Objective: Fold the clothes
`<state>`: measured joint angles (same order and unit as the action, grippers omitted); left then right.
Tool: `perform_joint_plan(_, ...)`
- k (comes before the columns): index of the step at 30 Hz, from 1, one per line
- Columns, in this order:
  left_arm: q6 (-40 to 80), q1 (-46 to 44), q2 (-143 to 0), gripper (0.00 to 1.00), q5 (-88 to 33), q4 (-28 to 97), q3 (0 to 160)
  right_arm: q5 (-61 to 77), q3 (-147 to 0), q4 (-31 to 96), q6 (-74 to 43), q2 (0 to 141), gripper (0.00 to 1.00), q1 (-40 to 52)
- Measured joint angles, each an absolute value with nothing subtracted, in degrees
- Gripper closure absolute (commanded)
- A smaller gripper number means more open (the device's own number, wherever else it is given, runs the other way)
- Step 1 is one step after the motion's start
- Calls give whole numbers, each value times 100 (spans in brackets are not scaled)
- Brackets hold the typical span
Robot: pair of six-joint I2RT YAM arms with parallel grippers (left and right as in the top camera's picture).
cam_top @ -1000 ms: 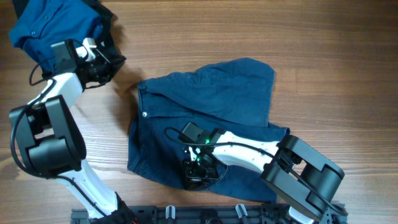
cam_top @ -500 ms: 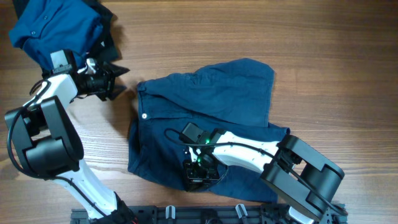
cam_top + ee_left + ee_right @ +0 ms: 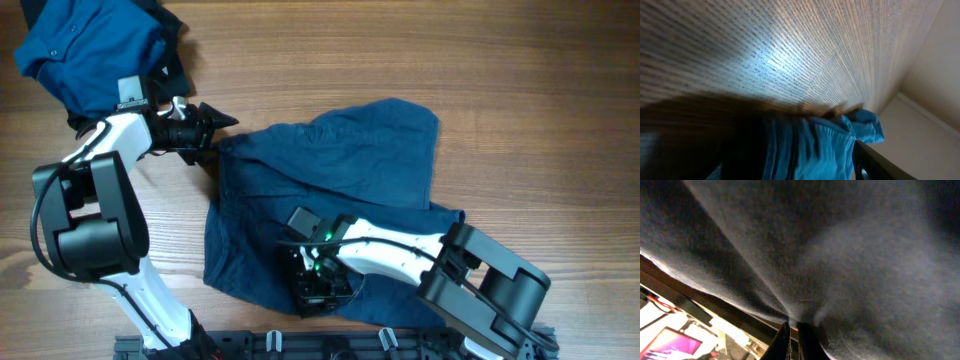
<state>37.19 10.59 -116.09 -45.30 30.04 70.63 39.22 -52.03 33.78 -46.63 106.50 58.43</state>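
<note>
Wood-grain table [image 3: 520, 90] carries navy shorts [image 3: 340, 170] and blue shirt [image 3: 80, 50].

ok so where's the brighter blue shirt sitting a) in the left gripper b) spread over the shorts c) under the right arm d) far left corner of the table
d: the shirt lies bunched at the far left corner of the table, while the shorts lie nearer the middle.

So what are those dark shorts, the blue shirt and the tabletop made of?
The navy shorts look like matte woven cloth, probably cotton: soft creases, stitched seams. The blue shirt looks like woven fabric too, crumpled. The tabletop is wood or wood-look laminate: visible grain, slight sheen; I cannot tell which.
</note>
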Motion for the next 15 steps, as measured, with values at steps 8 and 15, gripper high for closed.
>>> perform_joint_plan(8,3872,1044,-11625,32,-4477,2521,7063,3942,-5192,3317,-4665,10650,92,5929)
perform_joint_plan(15,4088,969,-11627,55,-4589,2228,7063,3948,-5188,3277,-4683,10650,92,5931)
